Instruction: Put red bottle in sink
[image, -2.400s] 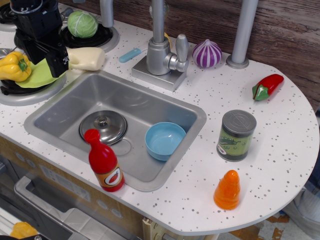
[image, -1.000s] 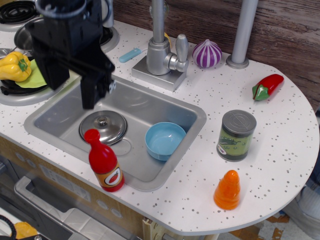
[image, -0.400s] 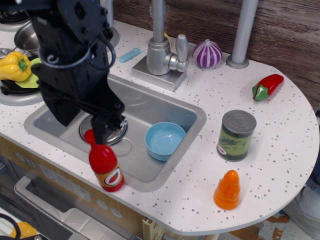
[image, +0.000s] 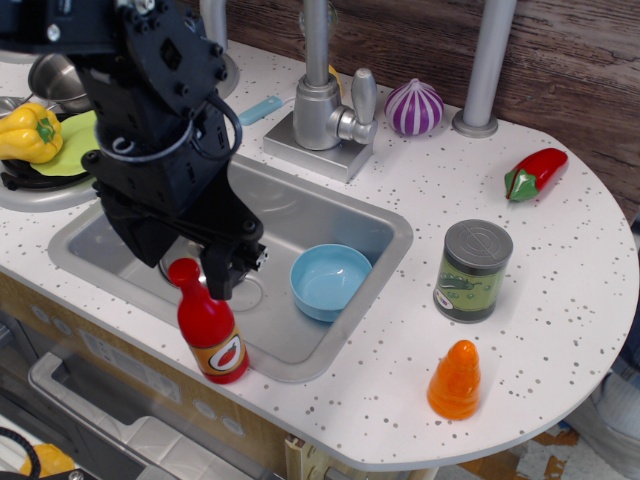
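The red bottle (image: 212, 335) stands upright on the front rim of the steel sink (image: 396, 237), at the counter's front edge. Its round cap is at the top, its orange-and-white label faces forward. My black gripper (image: 188, 266) hangs right over the bottle's cap, jaws open, with one fingertip (image: 222, 282) just right of the cap and the other side of the gripper left of it. It holds nothing. The gripper's bulk hides much of the sink's left half.
A light-blue bowl (image: 330, 280) lies in the sink, right of the gripper. A faucet (image: 320, 110) stands behind the sink. A green can (image: 472, 270), orange cone (image: 455, 380), chili pepper (image: 535, 172) and purple onion (image: 413, 107) are on the right counter. A yellow pepper (image: 28, 132) is at the left.
The gripper has come from the back left, over the sink, and forward to the bottle's cap. The bottle has not moved.
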